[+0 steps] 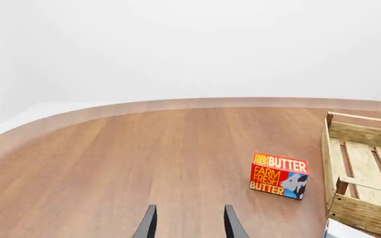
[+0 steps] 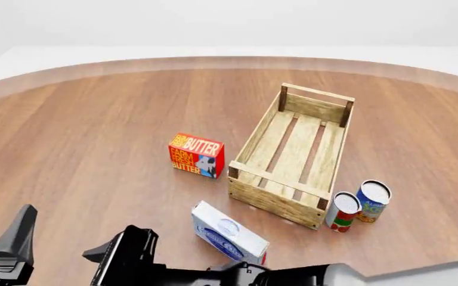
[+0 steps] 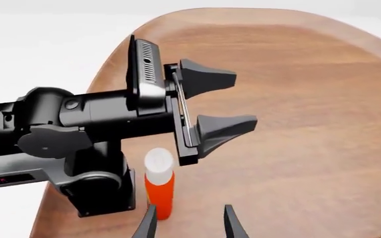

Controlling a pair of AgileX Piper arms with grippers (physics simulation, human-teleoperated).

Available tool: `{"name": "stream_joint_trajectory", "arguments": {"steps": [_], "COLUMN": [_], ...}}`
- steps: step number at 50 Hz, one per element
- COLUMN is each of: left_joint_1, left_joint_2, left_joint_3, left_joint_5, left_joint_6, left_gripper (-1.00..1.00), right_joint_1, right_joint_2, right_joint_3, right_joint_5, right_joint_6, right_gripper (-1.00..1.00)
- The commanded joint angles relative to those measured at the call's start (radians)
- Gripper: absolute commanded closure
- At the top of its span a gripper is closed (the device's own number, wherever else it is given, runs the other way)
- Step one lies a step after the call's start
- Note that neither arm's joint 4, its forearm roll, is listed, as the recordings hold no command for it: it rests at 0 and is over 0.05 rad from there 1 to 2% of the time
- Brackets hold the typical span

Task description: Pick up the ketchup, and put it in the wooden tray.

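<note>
The ketchup (image 3: 158,186) shows only in the right wrist view. It is an orange-red bottle with a white cap, standing upright on the table beside the left arm's base. My right gripper (image 3: 189,218) is open just short of it; the bottle lines up with one finger rather than the gap. In the front view the right gripper (image 2: 114,247) sits low at the near left. My left gripper (image 3: 245,99) is open and holds nothing, hovering above the table (image 1: 111,163). The wooden tray (image 2: 293,158) lies right of centre, with nothing in it.
A red-and-yellow butter box (image 2: 196,155) stands left of the tray. A white-and-blue flat box (image 2: 227,233) lies near the tray's near end. Two short cans (image 2: 343,210) (image 2: 372,199) stand by its near right corner. The left arm's body (image 3: 78,124) hangs over the ketchup.
</note>
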Motion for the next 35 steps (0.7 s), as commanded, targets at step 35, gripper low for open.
{"name": "stream_joint_trajectory", "arguments": {"steps": [35], "left_joint_1": [0.000], "left_joint_2": [0.000], "left_joint_3": [0.000], "left_joint_5": [0.000], "left_joint_6": [0.000], "left_gripper": [-1.00], "right_joint_1": [0.076], "right_joint_2": [0.321], "right_joint_3": [-0.159], "right_joint_5": [-0.061], "right_joint_6": [0.071], "right_gripper": [-1.00]}}
